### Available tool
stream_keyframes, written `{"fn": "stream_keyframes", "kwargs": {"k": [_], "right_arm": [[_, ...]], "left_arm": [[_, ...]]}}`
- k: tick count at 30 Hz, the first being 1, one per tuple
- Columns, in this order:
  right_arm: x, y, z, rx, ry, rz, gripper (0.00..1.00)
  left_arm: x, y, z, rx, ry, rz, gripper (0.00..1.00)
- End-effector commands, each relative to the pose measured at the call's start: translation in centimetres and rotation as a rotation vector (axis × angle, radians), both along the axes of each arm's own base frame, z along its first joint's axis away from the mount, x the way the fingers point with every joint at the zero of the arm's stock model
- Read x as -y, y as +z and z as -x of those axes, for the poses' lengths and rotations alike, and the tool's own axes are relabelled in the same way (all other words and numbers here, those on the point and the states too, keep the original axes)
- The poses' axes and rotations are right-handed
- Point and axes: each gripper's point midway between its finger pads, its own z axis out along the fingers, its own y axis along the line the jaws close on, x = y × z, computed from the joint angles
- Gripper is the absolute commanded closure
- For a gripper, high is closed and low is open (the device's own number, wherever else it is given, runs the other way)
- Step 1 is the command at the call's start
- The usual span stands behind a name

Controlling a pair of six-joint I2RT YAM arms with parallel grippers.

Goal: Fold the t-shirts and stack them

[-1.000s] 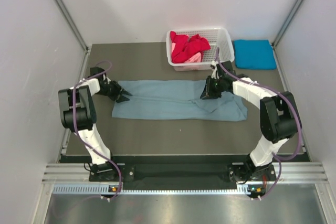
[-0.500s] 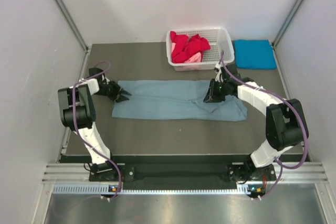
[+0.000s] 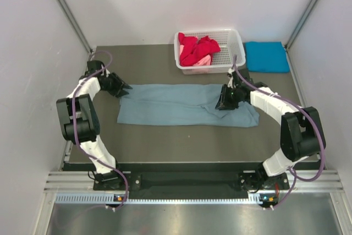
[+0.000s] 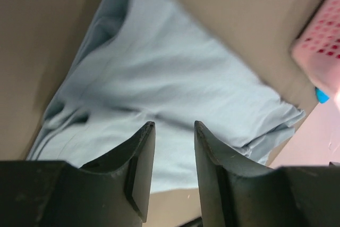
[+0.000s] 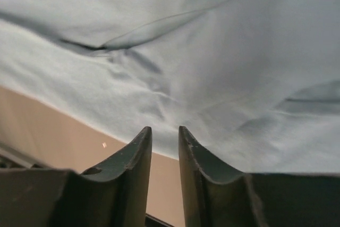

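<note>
The grey-blue t-shirt [image 3: 181,105] lies folded into a long flat strip across the table's middle; it also shows in the left wrist view [image 4: 175,78] and the right wrist view [image 5: 212,51]. My left gripper [image 3: 124,88] hangs open and empty just off the strip's far left corner. My right gripper [image 3: 220,104] is open and empty over the strip's right part, low above the cloth. A folded turquoise t-shirt [image 3: 267,56] lies at the far right. Red [image 3: 196,47] and pink [image 3: 202,60] t-shirts sit crumpled in the basket.
The white lattice basket [image 3: 233,42] stands at the back centre, just behind my right arm. Grey walls close in the table on the left, right and back. Bare table lies in front of the strip.
My left gripper has drawn back and up toward the far left corner, off the cloth. My right gripper shifted slightly right and toward me. The strip stays in place.
</note>
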Motion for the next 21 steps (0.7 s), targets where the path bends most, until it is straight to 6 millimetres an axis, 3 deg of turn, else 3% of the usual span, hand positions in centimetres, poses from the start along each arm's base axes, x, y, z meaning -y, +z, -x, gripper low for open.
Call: {"fn": "stream_keyframes", "kwargs": {"k": [1,3,5,6,7,9,10,11,14,21], "right_arm": [[2.1,2.2,-0.8,0.053,-0.127,0.095,0.71],[3.6,2.8,-1.4,0.077,-0.189,0.148,0.59],[4.1,3.4,-1.4,0.082,-0.221,0.142,0.54],[4.1,3.7,-1.3,0.081,-0.222,0.129,0.52],[4.4,4.0,-1.3,0.08,-0.238,0.117,0.51],[4.2,4.3,-1.0,0.071,-0.23,0.1,0.5],[4.1,4.4,-0.8,0.072,-0.223,0.096,0.5],[4.0,4.6,-0.6,0.074,-0.216,0.091,0.5],[4.0,4.6,0.6,0.067,-0.191,0.08,0.5],[4.6,4.3,2.6,0.073,-0.162,0.092,0.5]], "left_arm": [[0.8,2.1,-3.2,0.123,-0.092,-0.039,0.59],[1.6,1.5,-3.9,0.121,-0.124,-0.047,0.59],[2.2,2.0,-5.1,0.154,-0.166,-0.074,0.57],[2.2,1.2,-5.5,0.142,-0.184,-0.089,0.48],[2.1,2.3,-6.6,0.168,-0.201,-0.117,0.43],[1.0,0.6,-6.4,0.096,-0.245,-0.199,0.37],[0.3,1.7,-7.6,0.123,-0.255,-0.245,0.36],[-1.0,0.7,-6.9,0.067,-0.281,-0.324,0.36],[-3.9,0.3,-7.7,0.039,-0.32,-0.493,0.36],[-6.6,-1.3,-7.0,-0.009,-0.408,-0.665,0.37]]}}
